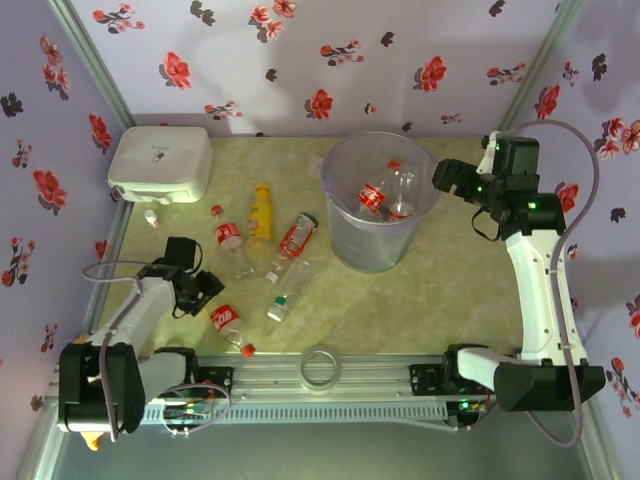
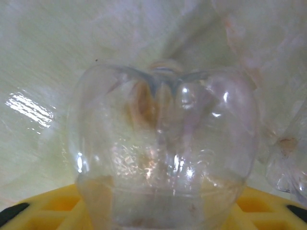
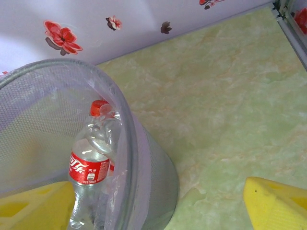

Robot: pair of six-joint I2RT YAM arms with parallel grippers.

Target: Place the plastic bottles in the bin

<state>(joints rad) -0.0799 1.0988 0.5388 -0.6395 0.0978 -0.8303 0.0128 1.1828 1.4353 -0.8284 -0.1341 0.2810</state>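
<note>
1. The left tool [image 1: 203, 292] is low at the near-left of the tabletop [image 1: 450, 300], at the base end of a red-labelled bottle [image 1: 228, 321] that lies on its side; coming in low and pointing nearly straight down suits a thing that can roll
2. In the left wrist view the bottle's clear base sits between the yellow fingers [image 2: 53, 206], but I cannot tell whether they pinch it or merely bracket it
3. The right tool [image 1: 452, 180] hangs released, jaws wide with nothing between them, just to the right of the rim of the bin [image 1: 370, 255]; anything let go there would likely fall outside
4. Two bottles in the bin [image 1: 375, 196] lean against its wall, only one showing a red cap up
5. Left of the bin on the tabletop lie the yellow bottle [image 1: 261, 210], a labelled bottle [image 1: 228, 237] just left of it, a tilted bottle [image 1: 297, 236] just right of it, and a clear bottle [image 1: 288, 292] nearer the arms
6. By my reckoning most of the work remains
7. The white box [image 1: 160, 163] and tape ring [image 1: 322, 367] are no part of it
</note>
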